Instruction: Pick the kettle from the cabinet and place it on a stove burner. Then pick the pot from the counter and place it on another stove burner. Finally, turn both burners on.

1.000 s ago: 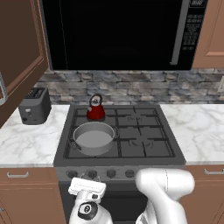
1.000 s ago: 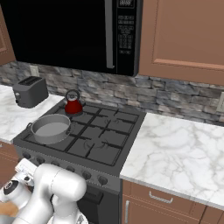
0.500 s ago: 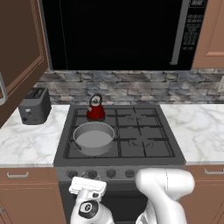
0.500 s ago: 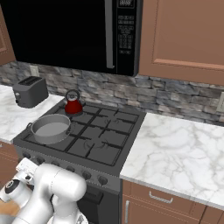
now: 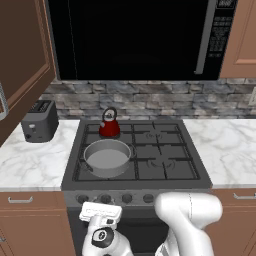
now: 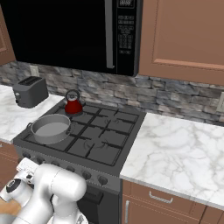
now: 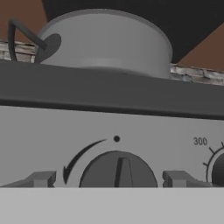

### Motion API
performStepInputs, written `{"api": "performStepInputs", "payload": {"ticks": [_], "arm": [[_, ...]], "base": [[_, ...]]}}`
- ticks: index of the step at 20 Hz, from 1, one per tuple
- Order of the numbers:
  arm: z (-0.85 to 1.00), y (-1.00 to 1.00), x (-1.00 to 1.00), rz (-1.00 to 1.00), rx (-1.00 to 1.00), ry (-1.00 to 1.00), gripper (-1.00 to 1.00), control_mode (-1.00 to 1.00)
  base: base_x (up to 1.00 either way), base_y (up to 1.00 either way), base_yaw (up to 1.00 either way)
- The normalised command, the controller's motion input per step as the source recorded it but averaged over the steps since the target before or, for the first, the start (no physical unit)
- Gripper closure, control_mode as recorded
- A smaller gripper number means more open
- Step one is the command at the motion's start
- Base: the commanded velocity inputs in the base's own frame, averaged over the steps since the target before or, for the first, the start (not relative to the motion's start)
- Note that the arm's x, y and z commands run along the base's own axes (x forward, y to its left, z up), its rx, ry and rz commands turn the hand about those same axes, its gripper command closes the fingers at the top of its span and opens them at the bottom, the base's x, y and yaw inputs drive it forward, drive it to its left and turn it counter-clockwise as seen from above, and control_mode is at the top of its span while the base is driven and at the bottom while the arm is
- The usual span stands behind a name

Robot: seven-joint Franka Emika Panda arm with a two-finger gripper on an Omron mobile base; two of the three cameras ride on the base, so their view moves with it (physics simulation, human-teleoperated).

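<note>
At the stove's front panel, my pincer [image 7: 107, 179] now stands wide, empty, its tips [image 7: 41, 178] flanking a burner knob [image 7: 118, 170], jaws starting inward since a second ago; beyond, the pot [image 5: 107, 157] and the kettle [image 5: 109, 125] rest on left burners, so ignition remains.

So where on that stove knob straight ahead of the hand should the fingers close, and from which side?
Grip the raised centre ridge of the knob, coming straight in at the front panel. The ridge stands nearly upright, and the open gripper already has a fingertip on either side of it, below the pot.
</note>
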Motion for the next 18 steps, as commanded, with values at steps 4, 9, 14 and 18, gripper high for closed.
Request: {"api": "performStepInputs", "payload": {"ticks": [4, 9, 14, 18], "arm": [[-0.07, 0.00, 0.16, 0.03, 0.00, 0.00, 1.00, -1.00], [-0.10, 0.00, 0.09, 0.03, 0.00, 0.00, 1.00, -1.00], [-0.07, -0.02, 0.03, 0.04, 0.00, 0.00, 1.00, -1.00], [-0.19, -0.22, 0.03, 0.01, 0.00, 0.00, 1.00, -1.00]], "base": [[0.00, 0.00, 0.00], [0.00, 0.00, 0.00], [0.00, 0.00, 0.00], [0.00, 0.00, 0.00]]}}
